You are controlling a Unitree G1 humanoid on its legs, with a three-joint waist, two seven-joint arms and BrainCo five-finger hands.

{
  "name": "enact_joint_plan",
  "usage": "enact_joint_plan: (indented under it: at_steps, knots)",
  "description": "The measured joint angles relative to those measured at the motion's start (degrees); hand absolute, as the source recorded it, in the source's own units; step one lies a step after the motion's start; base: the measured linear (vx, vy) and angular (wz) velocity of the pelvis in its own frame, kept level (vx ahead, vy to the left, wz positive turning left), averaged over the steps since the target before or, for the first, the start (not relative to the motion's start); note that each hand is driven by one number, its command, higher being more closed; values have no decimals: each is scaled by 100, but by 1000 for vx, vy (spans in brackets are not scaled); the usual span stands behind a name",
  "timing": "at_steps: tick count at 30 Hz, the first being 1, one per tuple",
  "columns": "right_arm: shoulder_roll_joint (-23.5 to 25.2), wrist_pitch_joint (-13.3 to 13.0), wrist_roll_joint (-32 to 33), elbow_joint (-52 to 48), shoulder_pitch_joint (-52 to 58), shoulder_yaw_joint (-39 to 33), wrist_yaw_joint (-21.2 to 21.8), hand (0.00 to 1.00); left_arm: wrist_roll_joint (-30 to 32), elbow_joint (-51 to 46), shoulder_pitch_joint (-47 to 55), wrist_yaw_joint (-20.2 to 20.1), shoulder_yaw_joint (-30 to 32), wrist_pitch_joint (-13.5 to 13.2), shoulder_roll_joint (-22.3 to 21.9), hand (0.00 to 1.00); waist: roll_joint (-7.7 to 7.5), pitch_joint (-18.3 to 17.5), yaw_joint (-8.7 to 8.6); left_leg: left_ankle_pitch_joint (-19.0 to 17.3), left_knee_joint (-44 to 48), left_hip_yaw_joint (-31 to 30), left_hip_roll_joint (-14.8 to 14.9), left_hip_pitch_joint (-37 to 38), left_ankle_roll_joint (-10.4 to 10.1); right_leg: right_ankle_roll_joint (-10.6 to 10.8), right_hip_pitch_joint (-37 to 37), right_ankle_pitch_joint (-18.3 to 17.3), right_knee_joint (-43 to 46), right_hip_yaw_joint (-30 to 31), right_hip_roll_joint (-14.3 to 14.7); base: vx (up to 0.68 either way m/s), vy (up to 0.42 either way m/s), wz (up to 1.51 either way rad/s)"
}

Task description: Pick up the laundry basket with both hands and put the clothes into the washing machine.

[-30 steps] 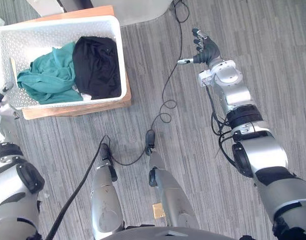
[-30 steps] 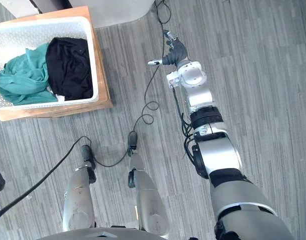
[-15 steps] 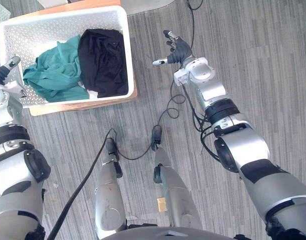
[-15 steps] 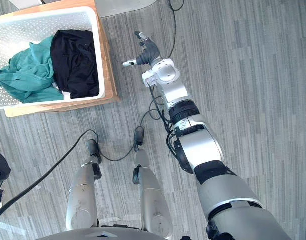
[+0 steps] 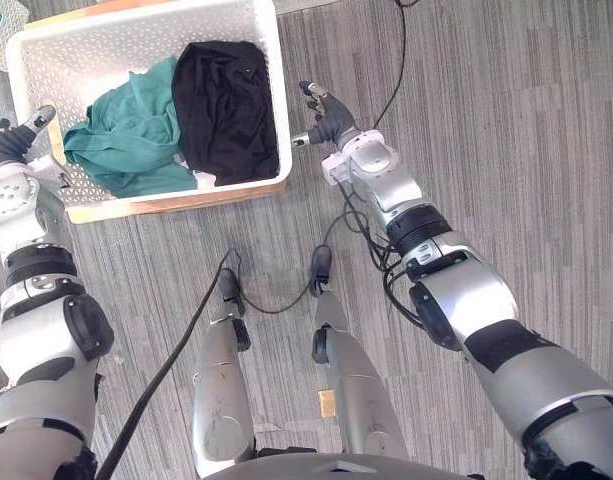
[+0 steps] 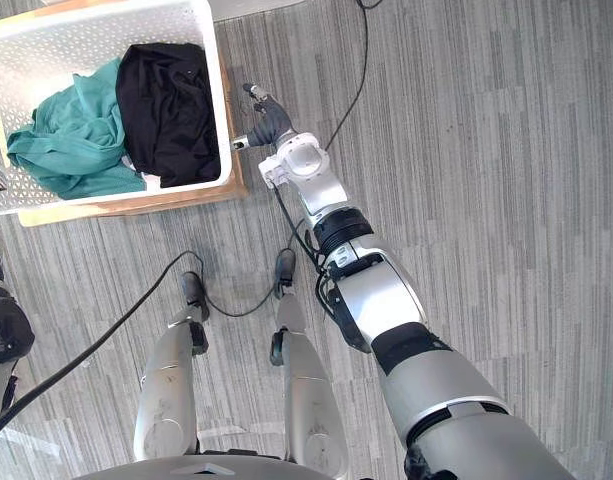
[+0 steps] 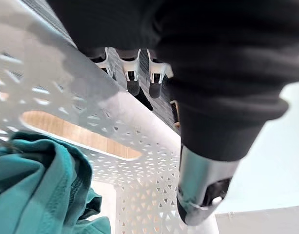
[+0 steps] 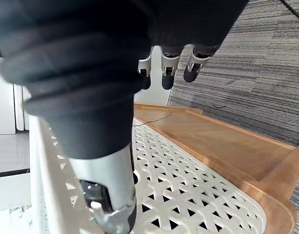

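Left eye view: white perforated laundry basket (image 5: 86, 50) at 10–11 o'clock, sitting on a low wooden platform (image 5: 186, 200) on the grey floor. It holds a teal garment (image 5: 126, 140) on its 9 o'clock side and a black garment (image 5: 226, 105) on its 3 o'clock side, the two touching.

Right hand (image 5: 326, 118): just beside the basket's 3 o'clock wall. Right wrist view shows its fingers (image 8: 166, 73) straight and its thumb (image 8: 108, 195) spread, close to the perforated wall, grasping nothing.

Left hand (image 5: 8, 140): at the basket's 9 o'clock end. Left wrist view shows its fingers (image 7: 133, 78) straight, reaching past the rim, released. The handle slot (image 7: 81, 141) lies just beside them.

Step in hand, by judgement: placing both hands before the lift; the basket is not yet held.

How to do it well:
- Bring each hand to its end's rim or slot before curling any fingers.
- Clench both sides together, so that the basket does not slide on the platform.
- Lift level; the clothes lie loose and a tilt could tip them out.
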Motion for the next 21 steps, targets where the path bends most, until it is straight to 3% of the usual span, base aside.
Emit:
enact_joint_plan:
  at_steps: [9, 21]
  knots:
    - [-6, -3, -162, -1, 0, 32, -184, 0, -570, 10, 77, 104, 53, -303, -179, 0, 24, -13, -60, 135, -189, -101, -76, -64, 24, 0, -65, 0, 0, -113, -48, 5, -5, 7]
    - [-9, -4, -185, 8, 2, 107, -200, 0, -755, 29, 542, 104, 399, -371, -523, 0, 147, -109, -54, 261, -394, -67, -125, 42, 21, 19, -63, 16, 1, -98, -53, 0, 0, 0]
